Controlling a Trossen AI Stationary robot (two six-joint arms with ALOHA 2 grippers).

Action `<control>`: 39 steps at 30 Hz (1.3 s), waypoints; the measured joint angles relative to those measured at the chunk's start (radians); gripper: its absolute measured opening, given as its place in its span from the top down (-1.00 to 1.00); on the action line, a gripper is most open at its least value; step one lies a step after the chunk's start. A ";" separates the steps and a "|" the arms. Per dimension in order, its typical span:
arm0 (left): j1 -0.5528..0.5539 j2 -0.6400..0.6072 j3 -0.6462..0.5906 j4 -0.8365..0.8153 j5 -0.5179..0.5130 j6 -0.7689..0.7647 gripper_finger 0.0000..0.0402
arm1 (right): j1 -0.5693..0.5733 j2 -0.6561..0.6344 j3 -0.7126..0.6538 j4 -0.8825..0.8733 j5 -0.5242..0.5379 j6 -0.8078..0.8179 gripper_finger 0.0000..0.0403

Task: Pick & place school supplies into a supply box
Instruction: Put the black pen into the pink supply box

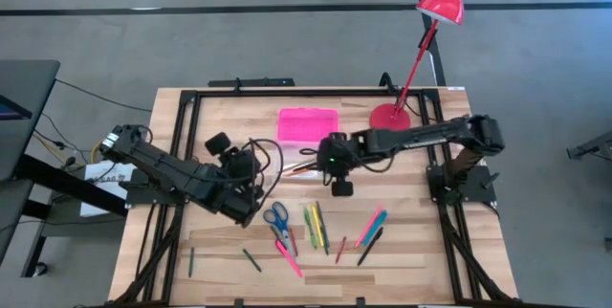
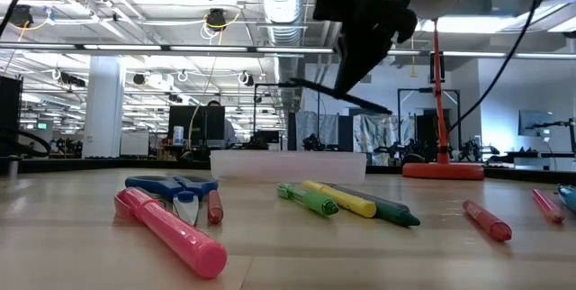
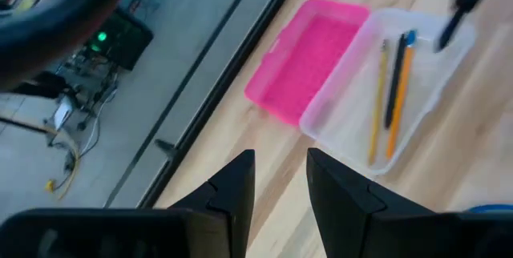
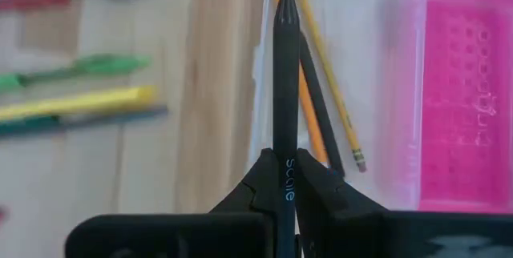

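The supply box lies open at the table's far middle, its pink lid (image 1: 308, 123) flat beside its clear base (image 3: 417, 58). Two pencils and a dark pen (image 3: 393, 90) lie inside the base. My right gripper (image 4: 286, 179) hangs above the base's near edge, shut on a black pen (image 4: 286, 74). My left gripper (image 3: 280, 178) hovers left of the box, open with nothing between its fingers. Blue-handled scissors (image 1: 277, 217), green and yellow markers (image 2: 328, 200), a pink marker (image 2: 171, 231) and other pens lie flat on the near half of the table. My right gripper pinches the black pen's barrel (image 4: 286, 166) between its two fingers. The fingers slant down from above and lie across the pen. The pen hangs nearly level, clear of the table and box, with one end (image 4: 286, 6) toward the table's left edge.
A red desk lamp stands with its base (image 1: 390, 115) right of the pink lid and its arm leaning over the far right edge. More pens (image 1: 368, 231) lie at the near right, and two dark ones (image 1: 251, 260) at the near left. A black frame runs round the tabletop.
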 joint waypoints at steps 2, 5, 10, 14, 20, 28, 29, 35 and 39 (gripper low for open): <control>-0.025 0.001 -0.005 -0.001 -0.004 -0.030 0.46 | -0.015 0.047 0.043 -0.002 -0.004 -0.042 0.97; -0.047 0.001 -0.005 -0.001 0.000 -0.056 0.46 | -0.039 0.107 0.097 -0.028 -0.007 -0.100 0.97; -0.067 0.002 -0.005 -0.002 -0.007 -0.093 0.46 | -0.083 0.180 0.148 -0.046 -0.026 -0.156 0.97; -0.067 0.002 -0.005 -0.002 -0.004 -0.091 0.46 | -0.114 0.219 0.172 -0.039 -0.030 -0.161 0.97; -0.067 0.002 -0.005 -0.001 -0.004 -0.092 0.46 | -0.146 0.219 0.174 -0.037 -0.049 -0.161 0.92; -0.065 0.002 -0.005 -0.001 -0.005 -0.091 0.46 | -0.159 0.219 0.174 -0.033 -0.050 -0.135 0.84; -0.065 0.002 -0.005 -0.001 -0.005 -0.091 0.46 | -0.159 0.219 0.174 -0.030 -0.050 -0.136 0.85; -0.065 0.002 -0.005 -0.001 -0.005 -0.091 0.46 | -0.158 0.218 0.174 0.009 -0.050 -0.140 0.87; -0.064 0.002 -0.005 -0.001 -0.005 -0.091 0.46 | -0.138 0.218 0.174 0.078 -0.048 -0.142 0.87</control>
